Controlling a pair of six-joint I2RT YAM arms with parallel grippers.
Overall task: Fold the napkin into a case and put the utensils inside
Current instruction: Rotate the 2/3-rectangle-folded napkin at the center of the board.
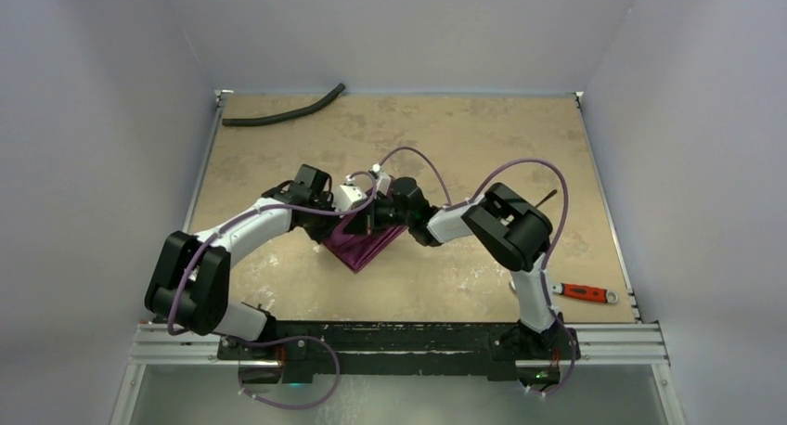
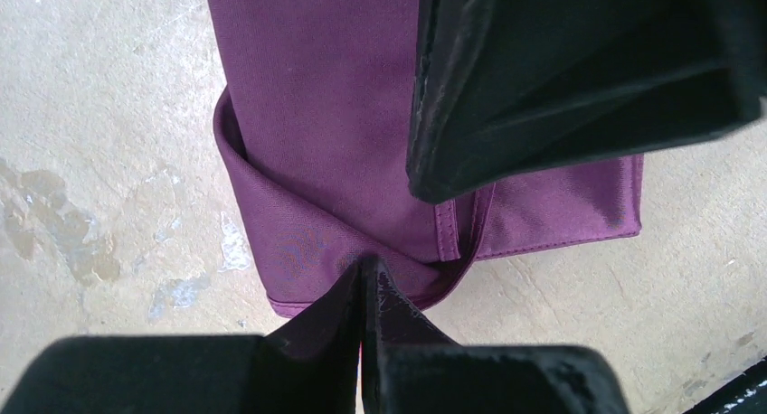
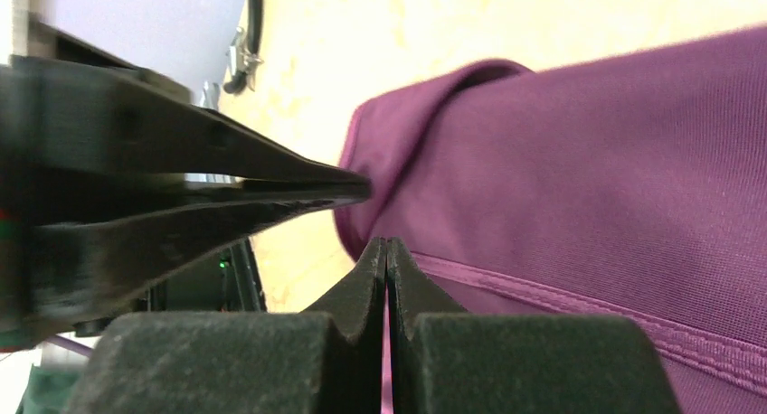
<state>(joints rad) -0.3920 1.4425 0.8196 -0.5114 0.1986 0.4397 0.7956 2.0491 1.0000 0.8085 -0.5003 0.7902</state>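
Looks like the folding step, utensils not yet inside. Left jaws and right jaws pinched shut on hems of the napkin (image 1: 364,247), half folded at the middle of the bench (image 1: 483,137). Calls next for carrying the held hem across without dragging lower layers. Pinches plain in wrist views only; red-handled wrench (image 1: 585,292) only from above.

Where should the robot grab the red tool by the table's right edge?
Mid-handle on the red-handled tool, straight down from above, fingers closing across its narrow width. It lies flat on the table, so nothing fits underneath, and the handle is its longest straight part.
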